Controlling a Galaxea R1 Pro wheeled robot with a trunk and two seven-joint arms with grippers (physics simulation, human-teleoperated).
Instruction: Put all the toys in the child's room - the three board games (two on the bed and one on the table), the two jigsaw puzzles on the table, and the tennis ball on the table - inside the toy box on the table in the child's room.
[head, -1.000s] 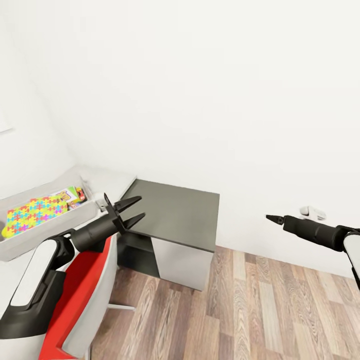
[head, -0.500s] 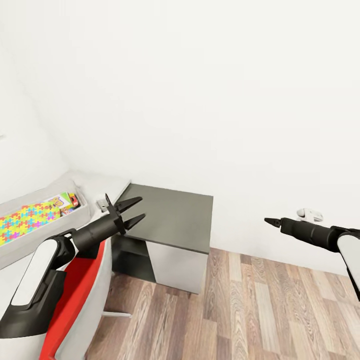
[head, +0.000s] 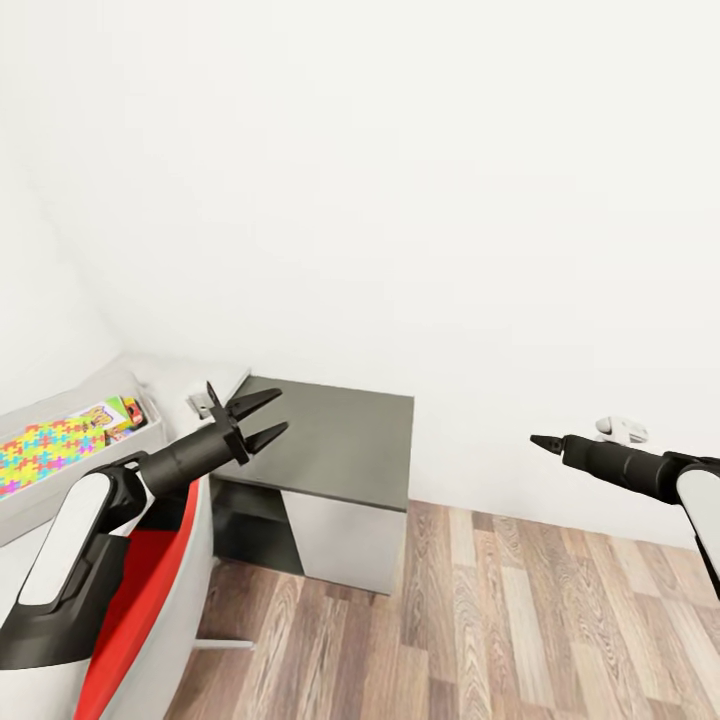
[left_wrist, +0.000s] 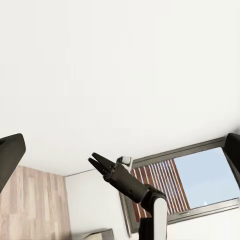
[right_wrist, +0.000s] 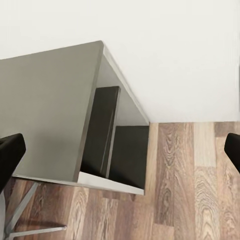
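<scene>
Head view puts the toy box at the far left on the white surface, its long axis running off the frame edge. Inside lie a jigsaw puzzle and a board game at the far end. The left hand hovers with fingers spread and empty, just right of the box over the grey cabinet; the box lies to its left. The right hand is well apart over the wood floor; whether it is clenched I cannot tell. The left arm is plainly nearer.
</scene>
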